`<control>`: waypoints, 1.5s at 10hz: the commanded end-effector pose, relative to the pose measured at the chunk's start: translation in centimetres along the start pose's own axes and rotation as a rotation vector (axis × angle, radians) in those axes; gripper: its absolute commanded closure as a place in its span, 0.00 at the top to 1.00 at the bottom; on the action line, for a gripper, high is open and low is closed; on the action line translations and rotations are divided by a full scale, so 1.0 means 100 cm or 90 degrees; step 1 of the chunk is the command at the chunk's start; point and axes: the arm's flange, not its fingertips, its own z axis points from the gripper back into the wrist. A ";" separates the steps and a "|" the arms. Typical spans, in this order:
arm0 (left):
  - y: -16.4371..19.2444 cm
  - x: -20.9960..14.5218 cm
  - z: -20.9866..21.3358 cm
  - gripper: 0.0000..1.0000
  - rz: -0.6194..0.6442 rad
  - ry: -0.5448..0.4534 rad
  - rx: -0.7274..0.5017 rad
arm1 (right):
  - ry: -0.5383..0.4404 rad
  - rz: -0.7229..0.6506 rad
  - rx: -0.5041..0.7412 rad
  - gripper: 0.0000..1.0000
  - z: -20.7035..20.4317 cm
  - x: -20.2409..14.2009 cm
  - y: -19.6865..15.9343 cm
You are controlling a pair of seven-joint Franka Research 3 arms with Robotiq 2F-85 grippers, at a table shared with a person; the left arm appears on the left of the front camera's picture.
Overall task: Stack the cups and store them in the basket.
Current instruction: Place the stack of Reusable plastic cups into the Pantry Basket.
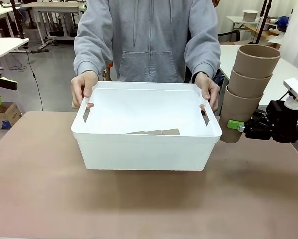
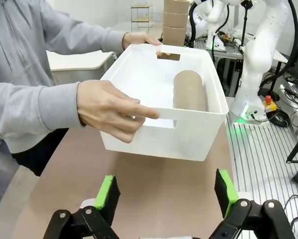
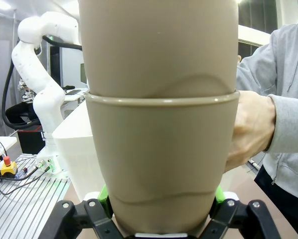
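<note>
The right end effector (image 1: 234,125) is clamped on the bottom cup of a stack of three cups (image 1: 248,89), its green pads pressed against the tan wall low on that cup. In the right wrist view the held stack (image 3: 161,149) rises straight up from between the fingers (image 3: 103,195), one rim ring showing where the next cup sits inside the first. The stack leans slightly toward the end effector at its top and hangs above the tabletop (image 1: 149,204), just beside the right short wall of the basket (image 1: 144,149).

The left end effector (image 2: 166,191) is spread wide with nothing between its pads, above bare tabletop. Beyond it stands the basket (image 2: 164,137), and inside the basket lies another stack of cups (image 2: 190,90) on its side near the wall farther from this end effector's left pad.

Farther off, a person's hands (image 1: 83,88) grip the basket at both short sides, fingers through the slot handles. The person's other hand (image 1: 209,90) is near the held stack.
</note>
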 end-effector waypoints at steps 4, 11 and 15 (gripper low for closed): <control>0.001 0.003 0.000 1.00 -0.004 -0.018 0.000 | -0.002 0.008 0.001 0.83 -0.001 0.004 0.000; 0.001 0.003 0.000 1.00 -0.004 -0.018 0.000 | 0.000 0.000 0.000 0.83 0.000 0.000 0.000; 0.001 0.003 0.000 1.00 -0.004 -0.018 0.000 | 0.079 0.029 -0.057 0.83 -0.042 0.090 0.009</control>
